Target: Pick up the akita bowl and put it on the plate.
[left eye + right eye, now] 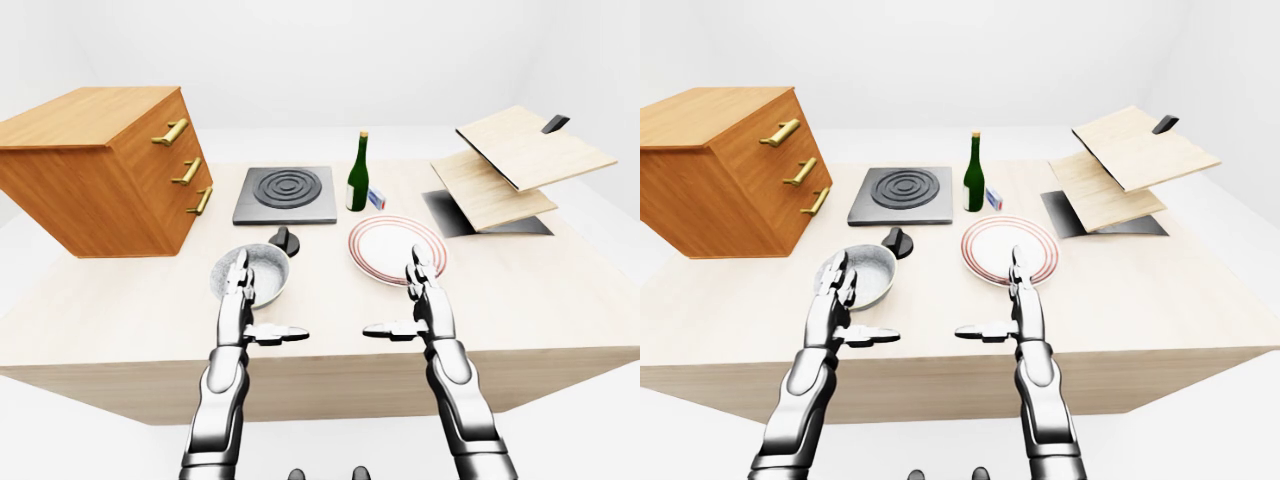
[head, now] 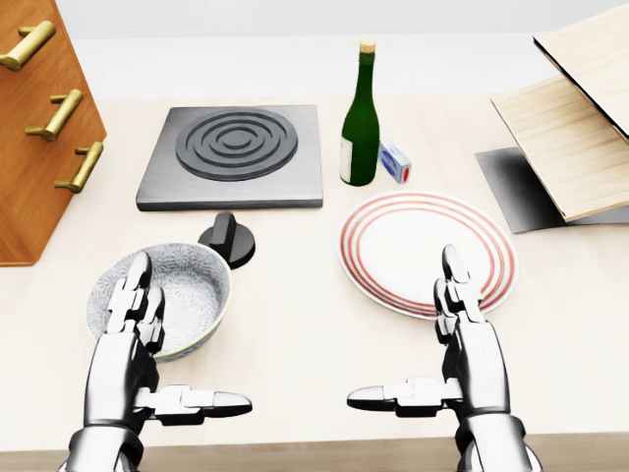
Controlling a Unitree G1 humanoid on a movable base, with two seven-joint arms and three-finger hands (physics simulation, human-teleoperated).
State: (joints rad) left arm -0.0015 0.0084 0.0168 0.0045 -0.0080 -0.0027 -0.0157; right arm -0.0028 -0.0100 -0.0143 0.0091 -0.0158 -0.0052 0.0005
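The bowl (image 2: pixel 187 285) stands on the worktop (image 2: pixel 295 315) at the lower left of the head view, just below a black knob (image 2: pixel 228 236) and apart from the striped plate (image 2: pixel 403 241) to its right. The left hand (image 2: pixel 133 354) is open, fingers straight, overlapping the bowl's lower rim; I cannot tell if they touch. The right hand (image 2: pixel 472 359), also open, overlaps the plate's lower edge.

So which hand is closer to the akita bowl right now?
Left. The left hand is open, its fingers overlapping the akita bowl's lower-left rim in the head view. The right hand, also open, overlaps the plate's lower-right edge, well right of the bowl.
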